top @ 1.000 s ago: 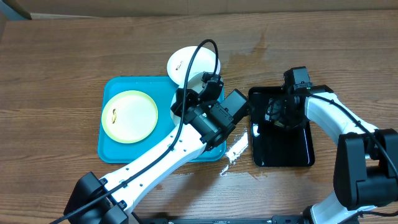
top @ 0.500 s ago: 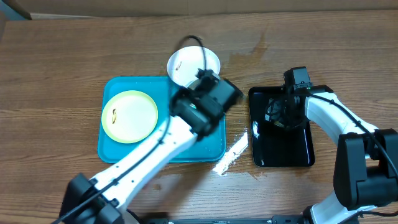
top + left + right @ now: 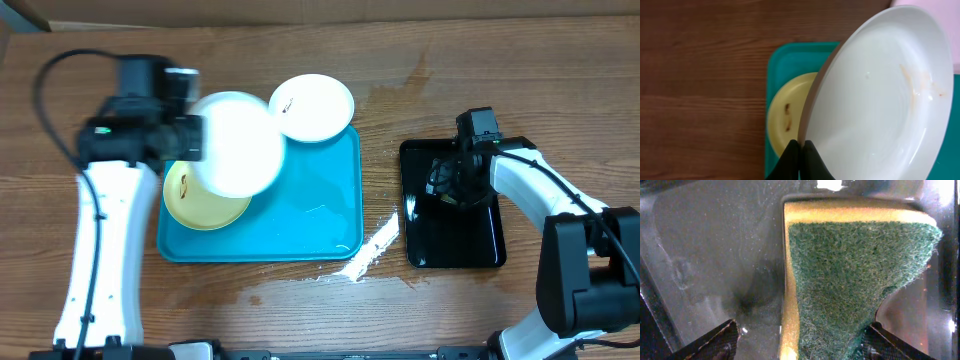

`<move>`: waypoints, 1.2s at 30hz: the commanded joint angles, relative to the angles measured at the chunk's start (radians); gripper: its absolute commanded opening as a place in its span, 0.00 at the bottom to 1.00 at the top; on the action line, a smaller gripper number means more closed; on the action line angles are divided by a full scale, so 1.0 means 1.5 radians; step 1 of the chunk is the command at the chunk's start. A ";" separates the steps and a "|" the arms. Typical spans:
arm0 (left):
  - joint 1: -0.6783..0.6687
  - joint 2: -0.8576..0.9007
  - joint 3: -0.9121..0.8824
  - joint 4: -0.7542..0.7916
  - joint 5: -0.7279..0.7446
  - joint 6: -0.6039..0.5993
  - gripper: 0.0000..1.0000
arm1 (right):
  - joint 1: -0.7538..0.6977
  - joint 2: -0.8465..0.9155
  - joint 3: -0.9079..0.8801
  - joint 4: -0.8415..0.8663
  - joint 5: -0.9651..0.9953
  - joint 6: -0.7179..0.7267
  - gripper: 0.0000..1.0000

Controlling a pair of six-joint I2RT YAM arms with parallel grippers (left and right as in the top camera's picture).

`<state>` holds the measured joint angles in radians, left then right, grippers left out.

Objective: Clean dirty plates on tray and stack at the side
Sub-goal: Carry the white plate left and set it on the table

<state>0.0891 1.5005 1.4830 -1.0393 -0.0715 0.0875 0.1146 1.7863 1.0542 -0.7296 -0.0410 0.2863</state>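
1. Overhead: a white plate [image 3: 238,145] is held raised by the left gripper [image 3: 190,137] over the far left part of the tray [image 3: 310,215]. The yellow-green plate [image 3: 200,203] lies in the tray, partly covered. A second white plate [image 3: 312,107] is set partly over the far rim. The right gripper [image 3: 452,182] is positioned over the black tray [image 3: 455,245].
2. Left wrist: the fingers [image 3: 790,162] are clamped on the white plate's rim.
3. Right wrist: the jaws are spread wide. A sponge [image 3: 855,270] lies between them, and one finger is clear of it.
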 commanded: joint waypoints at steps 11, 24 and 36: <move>0.207 0.169 0.007 0.094 0.008 0.049 0.04 | 0.001 0.001 -0.009 0.007 -0.004 -0.002 0.79; 0.348 0.217 0.007 0.166 0.183 0.001 0.04 | 0.001 0.001 -0.009 0.012 -0.004 -0.002 0.79; 0.394 0.251 0.007 0.190 0.076 0.031 0.04 | 0.001 0.001 -0.009 0.013 -0.004 -0.002 0.79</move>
<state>0.6823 1.8389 1.4818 -0.7719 0.0811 0.1093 0.1150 1.7863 1.0534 -0.7189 -0.0410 0.2871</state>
